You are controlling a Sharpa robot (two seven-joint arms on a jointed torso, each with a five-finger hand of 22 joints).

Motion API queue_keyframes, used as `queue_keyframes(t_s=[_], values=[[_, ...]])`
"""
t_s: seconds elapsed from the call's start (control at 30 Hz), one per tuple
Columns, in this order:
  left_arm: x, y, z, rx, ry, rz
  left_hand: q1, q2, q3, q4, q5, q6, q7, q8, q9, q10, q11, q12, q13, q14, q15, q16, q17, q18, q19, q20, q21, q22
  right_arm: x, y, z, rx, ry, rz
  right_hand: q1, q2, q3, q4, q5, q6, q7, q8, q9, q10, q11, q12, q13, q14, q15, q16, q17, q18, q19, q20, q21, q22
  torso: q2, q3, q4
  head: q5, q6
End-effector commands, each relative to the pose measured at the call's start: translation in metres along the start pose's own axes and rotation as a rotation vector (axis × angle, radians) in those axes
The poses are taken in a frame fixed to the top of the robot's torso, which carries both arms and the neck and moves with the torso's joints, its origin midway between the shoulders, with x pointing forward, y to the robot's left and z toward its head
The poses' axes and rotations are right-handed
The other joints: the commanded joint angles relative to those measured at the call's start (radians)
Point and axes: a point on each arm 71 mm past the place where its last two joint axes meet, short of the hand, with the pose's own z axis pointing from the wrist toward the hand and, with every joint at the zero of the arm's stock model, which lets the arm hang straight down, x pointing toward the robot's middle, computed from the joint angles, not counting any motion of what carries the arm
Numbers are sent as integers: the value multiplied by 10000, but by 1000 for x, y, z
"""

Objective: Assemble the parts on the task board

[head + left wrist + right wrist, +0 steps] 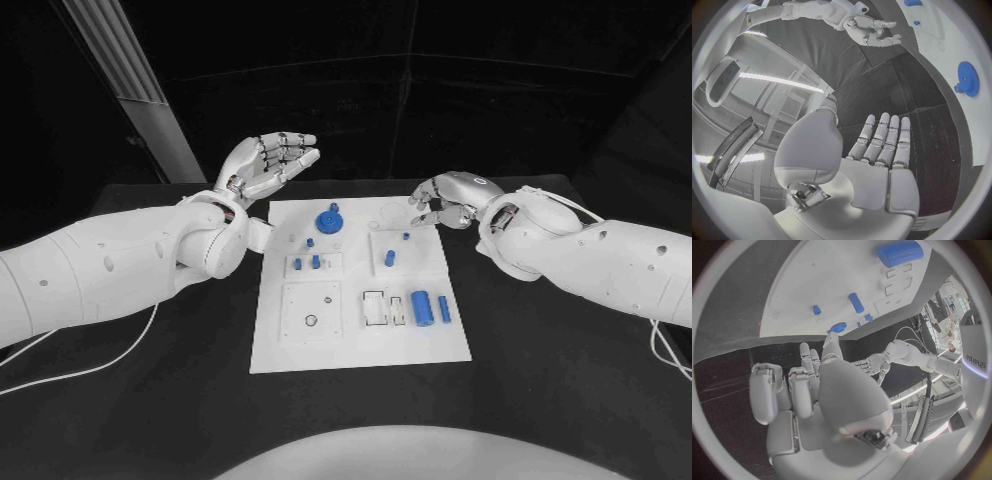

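Table (144, 380): black, with the task board (361, 350) lying at its centre as a long white plate running 12 to 6 o'clock from me.

Left hand (267, 165): raised off the board's 11 o'clock corner, palm sideways, fingers spread and nothing in it; the left wrist view shows the fingers (882, 137) laid out straight over bare table. I log it as open and idle.

Right hand (450, 198): hovering at the board's 1 o'clock corner, fingers curled downward. I see no part between them in the head view, and the right wrist view shows the fingers bent and the thumb pointing toward the board edge with nothing held. I log it as empty, fingers loosely apart.

Parts, largest first: blue cylinder (421, 307) lying at 4 o'clock on the board, with a thin blue rod (444, 309) just beside it; blue gear (332, 221) at 12 o'clock; short blue peg (389, 258) right of centre; small blue pegs (307, 263) left of centre.

Step, my judgement: nothing picked yet; the right hand looks staged for a first reach at the far end of the board.

Next move calls for lowering the right hand onto one part, probably the peg nearest it, and closing in a fine pinch without nudging its neighbours.
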Motion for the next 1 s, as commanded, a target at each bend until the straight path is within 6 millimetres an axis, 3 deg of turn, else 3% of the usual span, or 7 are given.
queue_keyframes(t_s=[0.03, 0.2, 0.27, 0.53, 0.67, 0.77, 1.0], values=[[0, -16, -2, 2195, -18, -326, 76, 125, 87, -9, -51, -52, 1129, 155, 23, -161, -2, 157, 14, -152, -6, 87, -114, -94, 113, 3, -66, -18, 7, 2, 2, 40, 773, -1207, -2, -104, -32, 12, -52, 377, 82, 8, 43, 236, -59, -31, -90, 1057, -88, 24, 2634, -14, 620, -88, -51, 2237, -5, 2, -17, 12, -39], [-1, -15, -1, 2178, -26, -319, 93, 200, 121, -12, -70, -117, 1135, 291, 26, -276, 5, 336, 19, -209, 2, 193, -232, -129, 215, 3, -111, -95, 13, 5, 3, 47, 1112, -1678, -25, -151, -136, 104, -53, 758, 77, -51, 33, 484, -78, -132, -259, 1057, -151, 24, 2634, -17, 626, -154, -49, 2238, -5, -9, -24, 44, -66], [-1, -15, -2, 2167, -21, -325, 107, 243, 144, -15, -80, -153, 1139, 360, 25, -326, 9, 433, 20, -234, 7, 253, -293, -141, 253, 0, -140, -142, 15, 5, 3, 109, 1224, -1806, -19, -147, -150, 110, -54, 828, 84, -81, 27, 525, -74, -168, -304, 1057, -155, 24, 2634, -16, 624, -162, -54, 2235, -5, -9, -28, 88, 4], [-2, -15, -1, 2129, -50, -292, 193, 418, 222, -26, -112, -187, 1131, 581, 27, -406, 1, 733, 22, -294, 8, 427, -485, -145, 386, -5, -200, -267, 20, 9, 8, 98, 1426, -1967, 6, -139, -178, 108, -53, 856, 56, -209, -2, 532, -84, -282, -414, 1057, -193, 24, 2634, -14, 622, -189, -62, 2232, -12, 0, -22, 175, -81], [-3, -14, -1, 2107, -71, -272, 225, 471, 244, -28, -99, -206, 1130, 629, 23, -435, 1, 802, 17, -294, 6, 482, -533, -144, 416, -6, -217, -300, 22, 12, 11, 100, 1533, -1989, 48, -114, -172, 97, -53, 905, 75, -251, -3, 566, -84, -318, -459, 1057, -201, 24, 2634, -12, 619, -203, -71, 2228, -6, -1, 4, 154, -10], [-3, -14, -2, 2087, -82, -264, 282, 620, 281, -37, -74, -171, 1116, 772, 24, -466, -10, 980, 6, -282, -5, 617, -650, -140, 487, -7, -248, -371, 24, 12, 13, 152, 1665, -2016, 148, -76, -145, 72, -53, 965, 89, -308, -5, 624, -77, -362, -517, 1057, -201, 24, 2634, -15, 624, -210, -64, 2231, -7, 1, -1, 183, -45], [-2, -14, -2, 2036, -57, -294, 358, 685, 296, -45, -22, -160, 1108, 840, 12, -488, -18, 1092, -9, -282, -12, 702, -738, -135, 529, -8, -270, -419, 26, 12, 16, 253, 1745, -2046, 470, 40, -50, 2, -52, 1061, 89, -471, -10, 738, -87, -490, -669, 1057, -222, 24, 2634, -18, 630, -232, -57, 2236, -2, -5, -12, 180, -87]])
